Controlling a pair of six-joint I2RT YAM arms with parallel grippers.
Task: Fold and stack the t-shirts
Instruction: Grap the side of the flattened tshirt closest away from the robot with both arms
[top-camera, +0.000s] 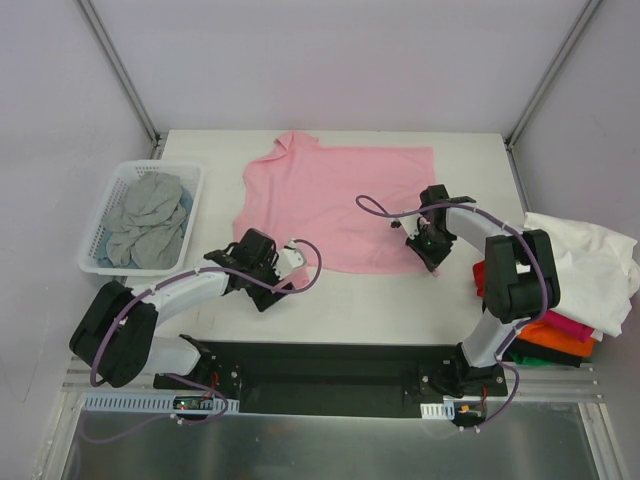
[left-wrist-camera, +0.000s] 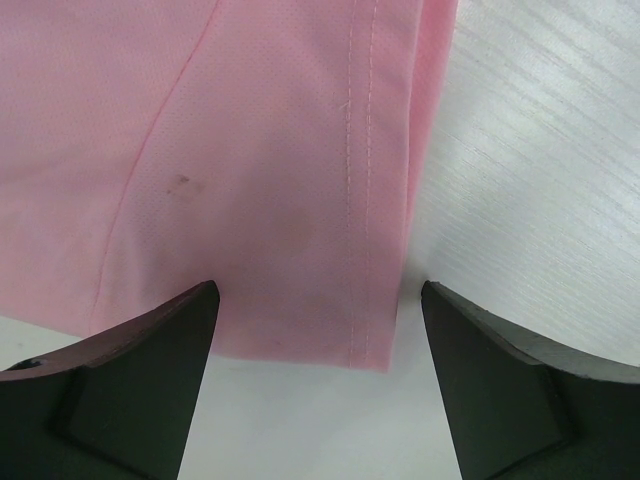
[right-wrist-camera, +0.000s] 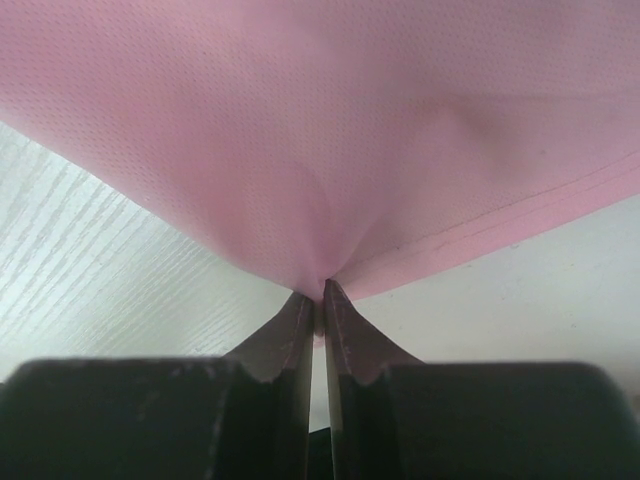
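Pink t-shirt (top-camera: 335, 205), top view: it lies spread on the white table (top-camera: 380, 310), between the two grippers and beyond both. The cloth is wider than deep, its long side running from the left gripper (top-camera: 290, 262) across to the right gripper (top-camera: 432, 262). The neck bump is at the far corner on the left gripper's side. Sleeves are hard to make out, and the right arm covers part of the near right edge. Outboard of the left arm a white basket (top-camera: 120, 175) holds crumpled grey t-shirts (top-camera: 150, 220). Outboard of the right arm a white t-shirt (top-camera: 585, 265) is draped over a stack showing orange (top-camera: 555, 340), magenta (top-camera: 570, 322) and red (top-camera: 481, 276) edges. The rest of the stack is hidden, and the frame edge cuts it off.

Left wrist view: the left gripper (left-wrist-camera: 318, 290) is spread wide, gripping nothing. The near corner of the pink t-shirt (left-wrist-camera: 250, 150) lies flat between and ahead of the fingers (left-wrist-camera: 150, 380). Its stitched hem (left-wrist-camera: 360, 200) runs straight away from the gripper, with bare table (left-wrist-camera: 540, 150) past it. A small dark speck (left-wrist-camera: 182, 182) sits on the cloth. The far part of the shirt is cut off.

Right wrist view: the right gripper (right-wrist-camera: 320, 292) is pinched tight on an edge of the pink t-shirt (right-wrist-camera: 320, 130). The cloth tents up off the table (right-wrist-camera: 100, 250) from the fingertips. Cloth fills the upper frame and hides everything beyond.
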